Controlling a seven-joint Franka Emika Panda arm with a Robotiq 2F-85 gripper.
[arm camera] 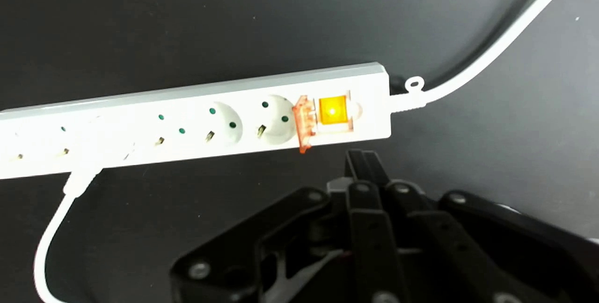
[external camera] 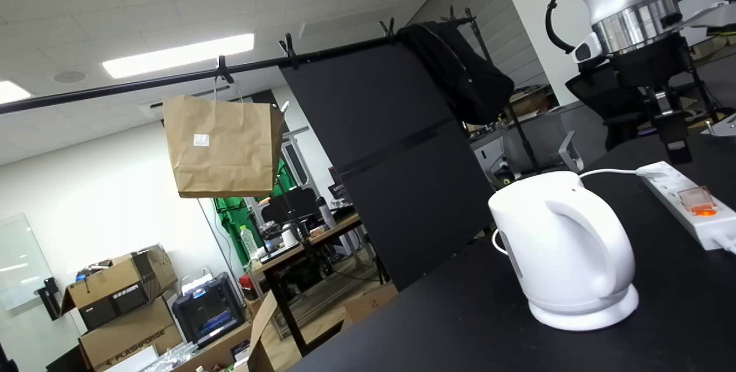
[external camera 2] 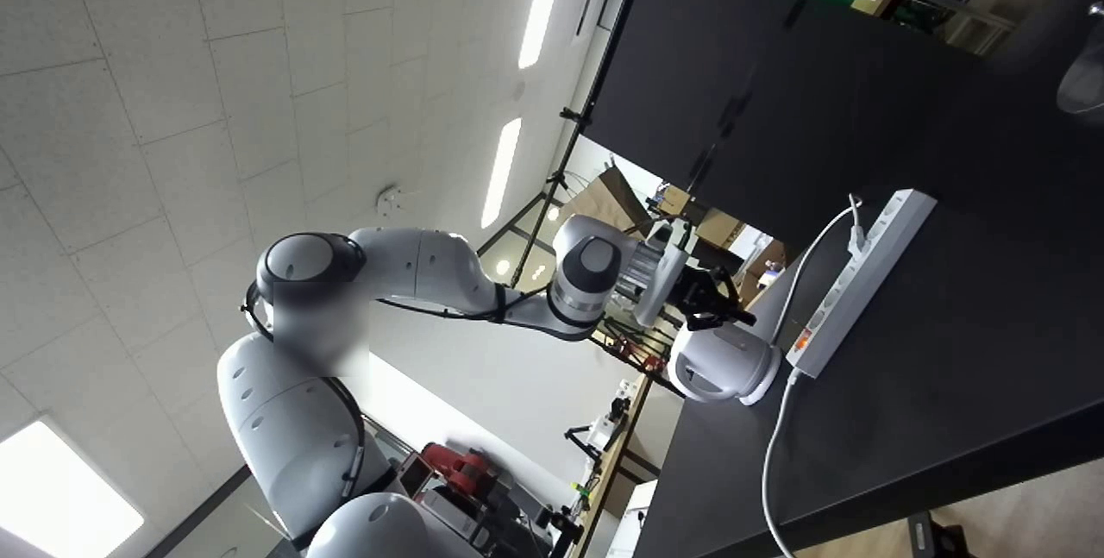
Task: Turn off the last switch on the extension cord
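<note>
The extension cord (arm camera: 187, 147) is a long white power strip lying on the black table; it shows in both exterior views (external camera: 670, 186) (external camera 2: 867, 295). A lit orange-yellow switch (arm camera: 333, 110) sits at its cable end, and shows orange in both exterior views (external camera: 704, 211) (external camera 2: 804, 339). A clear orange switch cover (arm camera: 304, 125) stands flipped open beside the switch, toward the sockets. My gripper (arm camera: 365, 155) is shut with nothing between its fingertips. In the wrist view its tips appear just below the switch end, apart from the strip. It also shows in both exterior views (external camera: 678, 152) (external camera 2: 733, 316), above the table.
A white kettle (external camera: 566, 251) stands near the strip, and shows in an exterior view (external camera 2: 724, 361). A thick white cable (arm camera: 496, 55) leaves the switch end. A plug with a thinner cable (arm camera: 44, 251) sits in one socket. The black table (external camera 2: 940, 351) has its edge at the lower right.
</note>
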